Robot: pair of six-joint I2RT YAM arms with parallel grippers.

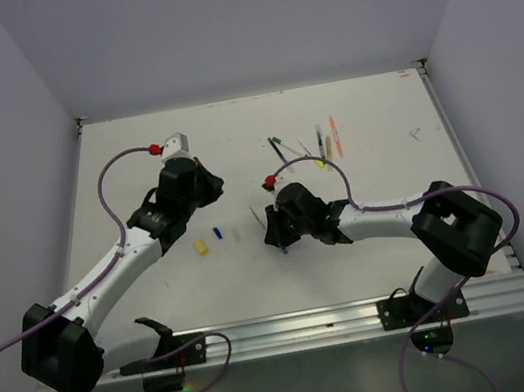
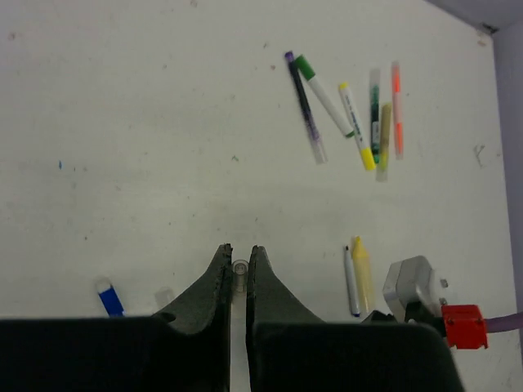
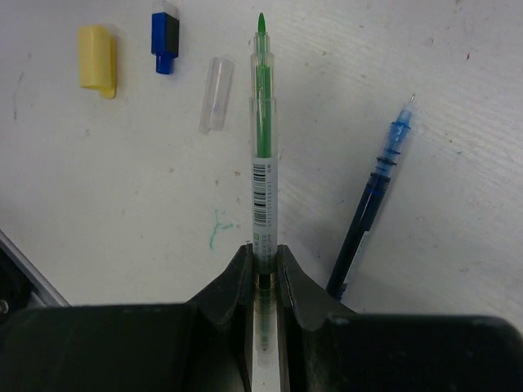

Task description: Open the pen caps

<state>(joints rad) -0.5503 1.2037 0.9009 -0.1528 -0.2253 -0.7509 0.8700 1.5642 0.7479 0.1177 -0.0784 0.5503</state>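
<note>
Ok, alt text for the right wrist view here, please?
The right gripper is shut on an uncapped green pen, its tip pointing away from the camera over the white table. A yellow cap, a blue cap and a clear cap lie loose at upper left; an uncapped blue pen lies to the green pen's right.

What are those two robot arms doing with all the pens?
The right gripper is pinching a green pen whose tip is bare. The left gripper is pinching a small clear cap, probably that pen's cap. A yellow cap, a blue cap and a second clear cap lie loose on the table, near an uncapped blue pen. A bunch of other pens lies farther back.
</note>
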